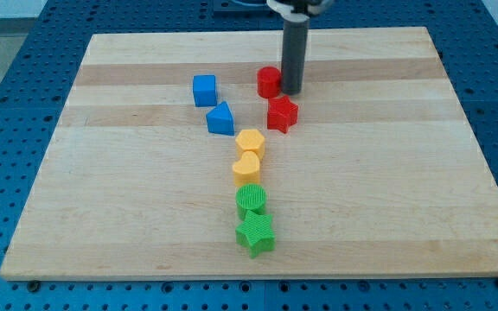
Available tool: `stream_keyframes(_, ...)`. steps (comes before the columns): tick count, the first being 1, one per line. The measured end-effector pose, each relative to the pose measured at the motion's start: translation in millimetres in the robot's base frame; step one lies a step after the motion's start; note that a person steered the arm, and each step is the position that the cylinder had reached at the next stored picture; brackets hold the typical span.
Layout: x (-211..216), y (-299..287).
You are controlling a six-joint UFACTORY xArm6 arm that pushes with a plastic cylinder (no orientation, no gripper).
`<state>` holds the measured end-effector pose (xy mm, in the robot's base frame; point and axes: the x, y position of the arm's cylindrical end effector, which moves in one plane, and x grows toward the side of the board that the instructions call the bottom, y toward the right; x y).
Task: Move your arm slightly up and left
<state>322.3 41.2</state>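
Note:
My tip (290, 91) rests on the wooden board (128, 207) near the view's top centre. It stands right beside a red cylinder (269, 82), on that block's right. A red star-like block (282, 113) lies just below my tip. A blue cube (204, 90) and a blue triangular block (221, 118) lie to the left of the red blocks.
A yellow hexagonal block (250, 142) and a yellow heart-like block (246, 167) sit in a column below the red blocks. A green cylinder (252, 200) and a green star (255, 234) continue the column toward the view's bottom. Blue pegboard surrounds the board.

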Motion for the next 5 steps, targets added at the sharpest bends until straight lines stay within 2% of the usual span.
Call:
stream_keyframes(3,-4.0,-14.8)
stream_keyframes(4,-21.0,-15.8)
stream_keyframes(5,-65.8,-41.4)
